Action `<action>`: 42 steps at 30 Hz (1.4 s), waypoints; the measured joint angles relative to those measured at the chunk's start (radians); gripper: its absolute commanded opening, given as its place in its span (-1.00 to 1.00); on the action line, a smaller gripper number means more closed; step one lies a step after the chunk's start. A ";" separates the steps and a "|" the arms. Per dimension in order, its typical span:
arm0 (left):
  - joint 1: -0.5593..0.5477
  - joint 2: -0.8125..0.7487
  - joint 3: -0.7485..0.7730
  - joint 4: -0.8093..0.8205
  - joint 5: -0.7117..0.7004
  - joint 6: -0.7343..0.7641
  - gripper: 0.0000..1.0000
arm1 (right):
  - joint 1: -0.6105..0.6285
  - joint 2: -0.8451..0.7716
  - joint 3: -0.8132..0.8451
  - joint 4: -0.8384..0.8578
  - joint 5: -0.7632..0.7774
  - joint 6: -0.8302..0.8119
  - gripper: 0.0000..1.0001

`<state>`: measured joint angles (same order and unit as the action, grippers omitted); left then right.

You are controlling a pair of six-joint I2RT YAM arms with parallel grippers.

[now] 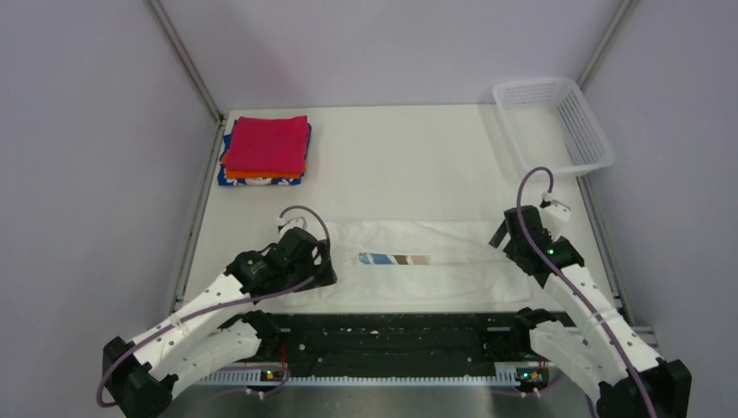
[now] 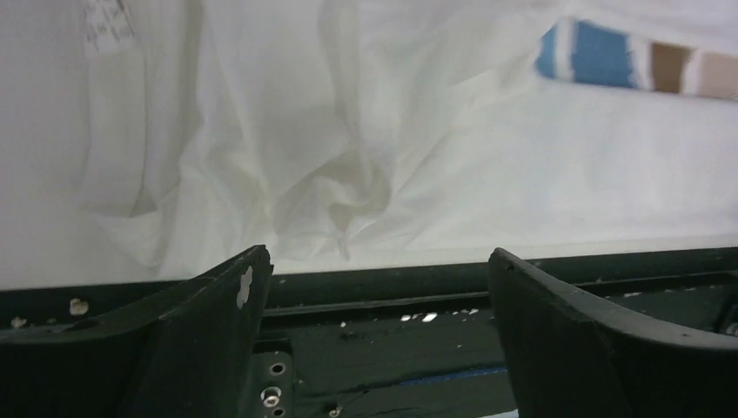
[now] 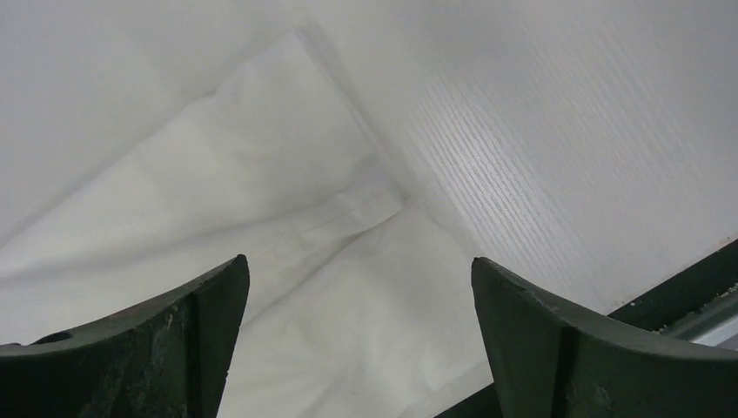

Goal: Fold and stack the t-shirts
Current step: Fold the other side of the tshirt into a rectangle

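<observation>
A white t-shirt with blue and brown stripes lies spread across the near part of the table. A stack of folded shirts, magenta-red on top of orange and blue, sits at the back left. My left gripper is open and empty over the shirt's left end; in the left wrist view crumpled white cloth lies beyond the fingers. My right gripper is open and empty over the shirt's right end; in the right wrist view the cloth lies between the fingers.
A white mesh basket stands at the back right corner. A black rail runs along the near table edge between the arm bases. Grey walls enclose the table on three sides.
</observation>
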<state>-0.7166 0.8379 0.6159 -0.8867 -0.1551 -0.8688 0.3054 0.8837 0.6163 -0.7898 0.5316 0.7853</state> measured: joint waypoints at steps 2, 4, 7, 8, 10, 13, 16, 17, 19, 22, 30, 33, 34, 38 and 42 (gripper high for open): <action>-0.005 -0.034 0.023 0.025 -0.011 0.008 0.98 | 0.000 -0.085 0.000 0.013 -0.009 -0.014 0.96; -0.005 -0.045 0.031 0.083 -0.042 0.015 0.97 | 0.000 -0.146 -0.001 0.036 -0.023 -0.028 0.97; 0.002 0.002 0.035 0.177 -0.086 0.024 0.98 | 0.000 -0.212 -0.015 0.080 -0.061 -0.053 0.97; 0.006 0.046 0.039 0.212 -0.105 0.026 0.98 | 0.000 -0.224 -0.021 0.092 -0.075 -0.060 0.97; 0.012 0.131 0.048 0.264 -0.132 0.030 0.98 | 0.000 -0.230 -0.028 0.103 -0.092 -0.068 0.97; 0.020 0.282 0.060 0.332 -0.150 0.039 0.98 | 0.000 -0.224 -0.041 0.124 -0.132 -0.087 0.97; 0.023 0.398 0.077 0.380 -0.128 0.061 0.98 | 0.000 -0.214 -0.052 0.140 -0.154 -0.101 0.97; 0.022 0.428 0.092 0.385 -0.108 0.068 0.98 | 0.000 -0.214 -0.054 0.141 -0.160 -0.104 0.98; 0.021 0.477 0.120 0.399 -0.053 0.084 0.98 | 0.000 -0.216 -0.054 0.147 -0.166 -0.109 0.97; 0.000 0.502 0.125 0.429 0.047 0.099 0.98 | 0.000 -0.220 -0.054 0.161 -0.168 -0.115 0.97; -0.238 0.438 0.120 0.443 0.175 0.106 0.98 | 0.000 -0.229 -0.070 0.182 -0.178 -0.132 0.97; -0.289 0.428 0.121 0.473 0.212 0.113 0.98 | 0.000 -0.229 -0.082 0.183 -0.188 -0.137 0.97; -0.296 0.429 0.121 0.475 0.214 0.113 0.98 | 0.000 -0.229 -0.085 0.186 -0.190 -0.139 0.97; -0.327 0.429 0.124 0.468 0.207 0.119 0.98 | 0.000 -0.229 -0.085 0.193 -0.195 -0.142 0.98; -0.337 0.393 0.124 0.459 0.200 0.135 0.98 | 0.000 -0.229 -0.085 0.201 -0.198 -0.148 0.97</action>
<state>-1.0538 1.2312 0.7395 -0.4274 0.0448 -0.7338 0.3058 0.6544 0.5308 -0.5892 0.3336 0.6376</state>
